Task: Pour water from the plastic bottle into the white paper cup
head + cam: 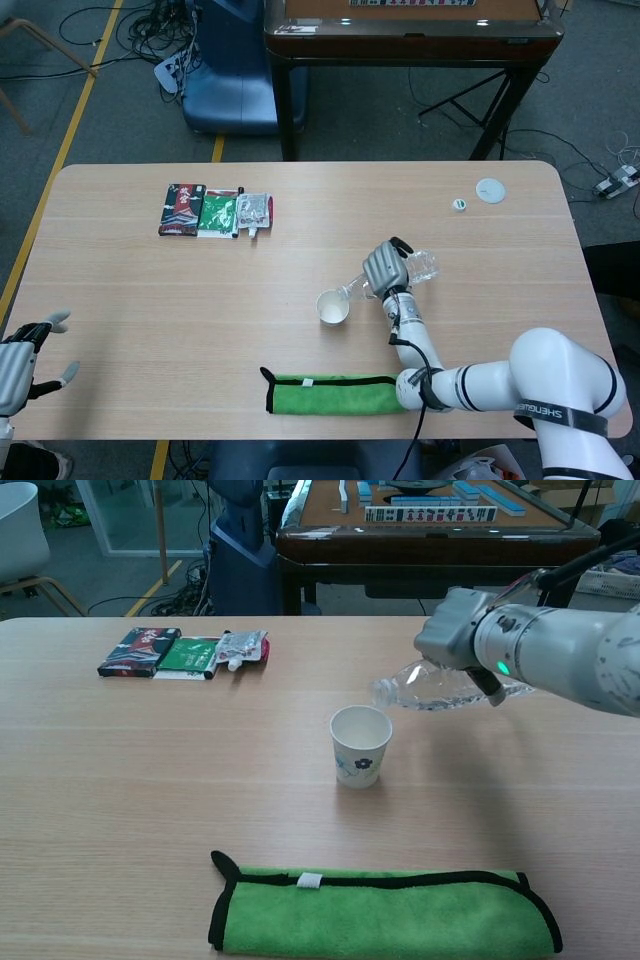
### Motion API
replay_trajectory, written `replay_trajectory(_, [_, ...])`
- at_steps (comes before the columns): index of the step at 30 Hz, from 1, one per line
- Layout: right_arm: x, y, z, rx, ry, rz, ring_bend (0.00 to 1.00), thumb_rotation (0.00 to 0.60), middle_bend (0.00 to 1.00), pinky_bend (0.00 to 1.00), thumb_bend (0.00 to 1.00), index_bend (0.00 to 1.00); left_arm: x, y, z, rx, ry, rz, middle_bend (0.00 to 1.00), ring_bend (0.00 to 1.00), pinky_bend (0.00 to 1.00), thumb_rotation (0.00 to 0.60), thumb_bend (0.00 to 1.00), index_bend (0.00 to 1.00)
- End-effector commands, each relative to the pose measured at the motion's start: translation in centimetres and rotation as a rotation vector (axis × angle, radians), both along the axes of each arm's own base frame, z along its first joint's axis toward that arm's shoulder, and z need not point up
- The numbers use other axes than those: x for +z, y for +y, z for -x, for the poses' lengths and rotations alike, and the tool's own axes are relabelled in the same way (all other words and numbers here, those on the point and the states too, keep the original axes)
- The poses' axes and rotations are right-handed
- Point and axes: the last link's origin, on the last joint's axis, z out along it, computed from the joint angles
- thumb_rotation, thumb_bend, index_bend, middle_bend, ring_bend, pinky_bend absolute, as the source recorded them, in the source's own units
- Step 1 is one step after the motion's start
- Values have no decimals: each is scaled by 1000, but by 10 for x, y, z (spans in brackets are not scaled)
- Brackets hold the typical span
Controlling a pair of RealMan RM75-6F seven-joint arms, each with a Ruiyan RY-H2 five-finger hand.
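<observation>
My right hand (455, 640) (384, 266) grips a clear plastic bottle (440, 686) (423, 266) held nearly on its side above the table. Its open mouth (381, 692) points left and slightly down, just above and to the right of the white paper cup's rim. The cup (360, 745) (333, 307) stands upright near the table's middle, with a small dark print on its side. No stream of water is visible. My left hand (22, 360) hovers at the table's near left corner with fingers spread, holding nothing.
A folded green towel (385, 912) (335, 392) lies at the near edge, in front of the cup. Three flat snack packets (185, 650) (215, 211) lie at the far left. A white lid (490, 189) and a small cap (460, 205) sit at the far right.
</observation>
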Motion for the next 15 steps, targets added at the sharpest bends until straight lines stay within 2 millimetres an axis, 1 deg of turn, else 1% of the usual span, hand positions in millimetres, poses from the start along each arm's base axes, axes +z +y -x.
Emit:
replay_trajectory(1, [0,0,0,2,4,0,532,600,665,506,176,634,0,0,0,0,1,0,342,271,442,600,224,211])
replay_trajectory(15, [0,0,-2,26,42,7,533,600,666,513,178,634,0,1,0,0,0,-2,342,271,442,600,224,211])
